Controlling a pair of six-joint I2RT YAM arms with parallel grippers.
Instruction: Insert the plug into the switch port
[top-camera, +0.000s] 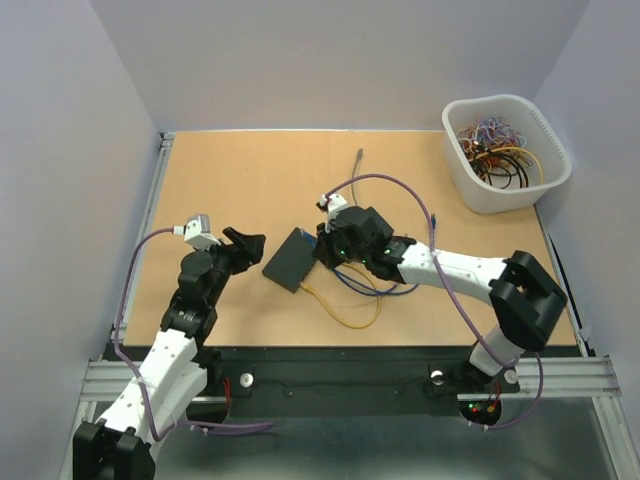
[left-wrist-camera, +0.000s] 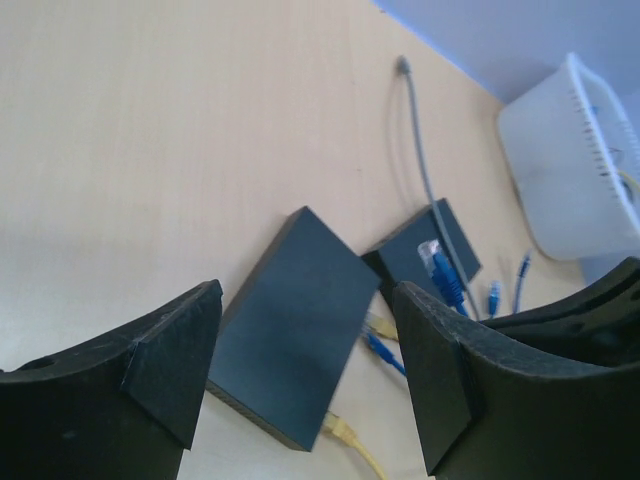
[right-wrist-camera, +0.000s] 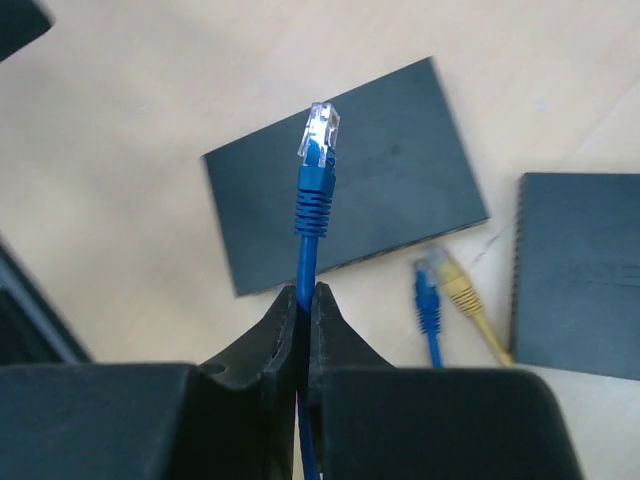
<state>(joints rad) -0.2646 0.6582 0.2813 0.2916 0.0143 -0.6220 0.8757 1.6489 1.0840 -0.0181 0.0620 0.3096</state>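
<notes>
**Blue cable pinched in right gripper, plug free**

Right gripper (right-wrist-camera: 308, 295): jaws closed tight on the blue patch cable (right-wrist-camera: 311, 215), gripping just below the ribbed boot. Its clear plastic plug (right-wrist-camera: 320, 132) points up and away from the fingers, in the air over the flat black rectangular switch box (right-wrist-camera: 345, 190), not touching it. Ports not visible.

Left gripper (left-wrist-camera: 305, 310): jaws wide apart, holding nothing, raised near the switch box's left end.

Second dark box (right-wrist-camera: 580, 270) lies beside the first. Loose yellow-booted plug (right-wrist-camera: 462, 292) and a spare blue plug (right-wrist-camera: 428, 298) rest on the light wooden tabletop (top-camera: 240, 180) between them.
</notes>
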